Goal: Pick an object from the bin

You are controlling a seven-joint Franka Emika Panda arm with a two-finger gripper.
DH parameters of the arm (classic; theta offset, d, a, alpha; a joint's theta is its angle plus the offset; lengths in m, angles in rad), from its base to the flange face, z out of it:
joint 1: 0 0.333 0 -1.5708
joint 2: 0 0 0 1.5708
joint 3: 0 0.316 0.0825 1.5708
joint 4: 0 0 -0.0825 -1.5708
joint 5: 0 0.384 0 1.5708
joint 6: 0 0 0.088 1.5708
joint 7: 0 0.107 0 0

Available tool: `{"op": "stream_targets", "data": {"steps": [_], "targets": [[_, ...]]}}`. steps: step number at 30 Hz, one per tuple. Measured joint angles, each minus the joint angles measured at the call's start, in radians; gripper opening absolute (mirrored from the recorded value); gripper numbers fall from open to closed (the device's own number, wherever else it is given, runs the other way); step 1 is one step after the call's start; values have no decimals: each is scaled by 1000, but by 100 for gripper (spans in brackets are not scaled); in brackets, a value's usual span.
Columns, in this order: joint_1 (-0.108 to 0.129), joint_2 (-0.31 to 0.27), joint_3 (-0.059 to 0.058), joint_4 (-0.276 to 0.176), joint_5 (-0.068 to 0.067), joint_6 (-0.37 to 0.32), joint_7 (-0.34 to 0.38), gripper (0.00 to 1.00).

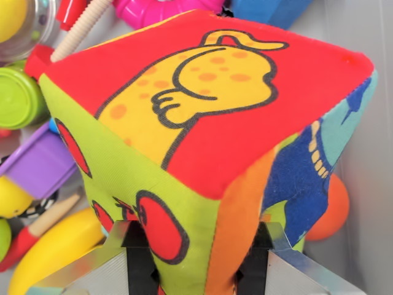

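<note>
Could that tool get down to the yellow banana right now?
Probably not. The tool appears shut on the big fabric cube, so it is occupied, and the cube fills most of the view. The banana lies lower at the wrist view's left, partly under a red-tipped stick.

Cloth cube (202, 123): red top, yellow orange-spotted animal; green side, red circles.

Pale grey bin wall (368, 27) along the wrist view's right, evenly lit, no harsh shadows.
</note>
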Motion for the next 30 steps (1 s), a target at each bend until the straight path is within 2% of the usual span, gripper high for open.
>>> {"op": "stream_targets", "data": {"steps": [15,30], "targets": [[0,-88,0,41,0,-128,0,0],[0,-156,0,114,-1,-269,0,0]]}}
